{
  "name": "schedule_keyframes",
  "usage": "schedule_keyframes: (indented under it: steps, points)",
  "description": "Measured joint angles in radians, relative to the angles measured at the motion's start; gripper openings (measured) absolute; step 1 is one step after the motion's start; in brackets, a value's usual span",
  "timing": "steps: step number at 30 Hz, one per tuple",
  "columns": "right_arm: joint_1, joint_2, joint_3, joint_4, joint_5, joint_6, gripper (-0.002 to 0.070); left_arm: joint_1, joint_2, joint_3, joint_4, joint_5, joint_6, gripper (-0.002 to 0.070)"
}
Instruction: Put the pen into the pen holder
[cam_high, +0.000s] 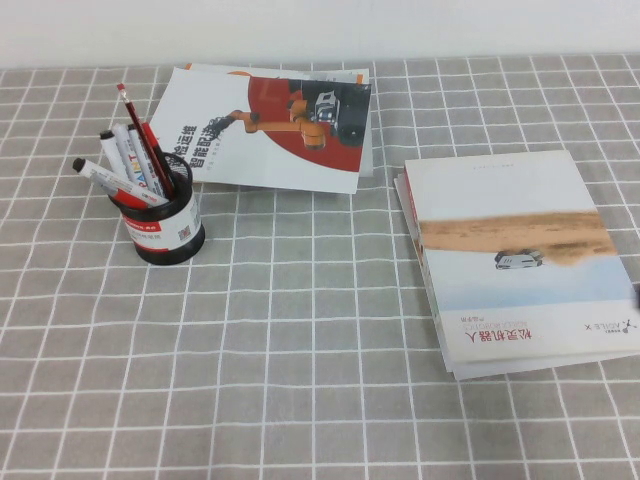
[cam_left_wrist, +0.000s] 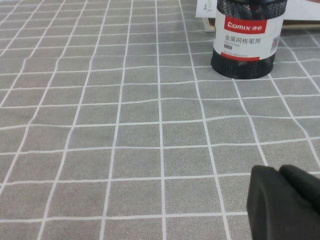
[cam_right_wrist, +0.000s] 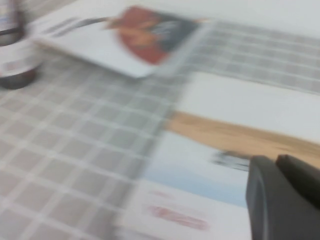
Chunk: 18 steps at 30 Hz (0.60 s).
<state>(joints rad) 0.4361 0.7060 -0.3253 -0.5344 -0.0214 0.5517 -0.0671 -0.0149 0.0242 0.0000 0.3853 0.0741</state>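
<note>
Pen (cam_high: 146, 142): thin and dark red, pale tip uppermost, standing tilted inside the holder at the left of the high view, among the markers (cam_high: 118, 181).
Pen holder (cam_high: 166, 224): black mesh cup with a white, red-banded label, upright on the grey checked tablecloth (cam_high: 300, 350); also seen at the top of the left wrist view (cam_left_wrist: 244, 47).
Brochure (cam_high: 270, 125): upper centre, just behind the holder.
Books (cam_high: 515, 255): a stack at the right.
Left gripper (cam_left_wrist: 286, 202): dark bulk low in the lower right corner of its own view, over bare cloth, well apart from the holder; it is closed, holding nothing.
Right gripper (cam_right_wrist: 282, 197): lower right of its own view, above the books (cam_right_wrist: 225, 150); same, closed and empty.
</note>
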Motion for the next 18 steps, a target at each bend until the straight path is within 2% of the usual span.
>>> schedule_keyframes:
  steps: [12, 18]
  points:
    - [-0.432, -0.445, 0.259, 0.006, -0.017, 0.004, -0.0012, 0.0, 0.0, 0.0, 0.0, 0.0, 0.0, -0.0003]
    - [-0.48, -0.543, 0.337, 0.019, -0.034, 0.044, -0.0013, 0.0, 0.0, 0.0, 0.0, 0.0, 0.0, -0.0003]
